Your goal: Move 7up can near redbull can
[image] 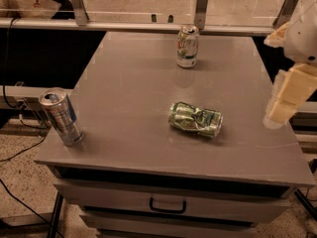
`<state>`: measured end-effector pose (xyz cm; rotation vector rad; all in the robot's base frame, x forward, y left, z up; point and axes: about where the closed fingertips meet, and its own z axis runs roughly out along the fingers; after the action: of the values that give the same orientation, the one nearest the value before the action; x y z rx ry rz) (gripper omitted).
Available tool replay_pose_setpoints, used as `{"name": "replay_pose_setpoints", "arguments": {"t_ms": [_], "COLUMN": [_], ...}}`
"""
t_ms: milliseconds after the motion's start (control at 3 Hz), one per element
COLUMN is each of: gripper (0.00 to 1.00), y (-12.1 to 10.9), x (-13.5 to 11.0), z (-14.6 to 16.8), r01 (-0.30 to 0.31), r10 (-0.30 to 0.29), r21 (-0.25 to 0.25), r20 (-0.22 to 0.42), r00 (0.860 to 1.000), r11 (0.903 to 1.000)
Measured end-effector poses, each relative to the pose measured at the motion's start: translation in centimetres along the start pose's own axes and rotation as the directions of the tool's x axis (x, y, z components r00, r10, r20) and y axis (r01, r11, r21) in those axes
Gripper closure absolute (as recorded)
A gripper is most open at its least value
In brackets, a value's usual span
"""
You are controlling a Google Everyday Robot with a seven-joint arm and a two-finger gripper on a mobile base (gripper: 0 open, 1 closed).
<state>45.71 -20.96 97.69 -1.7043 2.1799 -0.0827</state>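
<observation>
While the gripper (276, 114) hovers rightward, the 7up can (187, 46) stands apart

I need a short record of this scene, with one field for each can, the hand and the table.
table: grey, drawer in front
7up can: upright, at far edge
redbull can: upright, near left corner
crushed can: on its side, around the middle
hand: over right edge, apart from every can
</observation>
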Motion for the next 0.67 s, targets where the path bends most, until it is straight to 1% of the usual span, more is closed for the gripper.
{"name": "replay_pose_setpoints", "arguments": {"t_ms": [333, 667], "gripper": [0.00, 0.00], "y": [-7.9, -14.3], "x": [-1.7, -4.5], "z": [3.2, 5.8], "r01": [-0.016, -0.037], "r10": [0.014, 0.028], "r21": [0.026, 0.052], "r20": [0.084, 0.169], "r00": [0.996, 0.985], "r11": [0.9995, 0.9979]}}
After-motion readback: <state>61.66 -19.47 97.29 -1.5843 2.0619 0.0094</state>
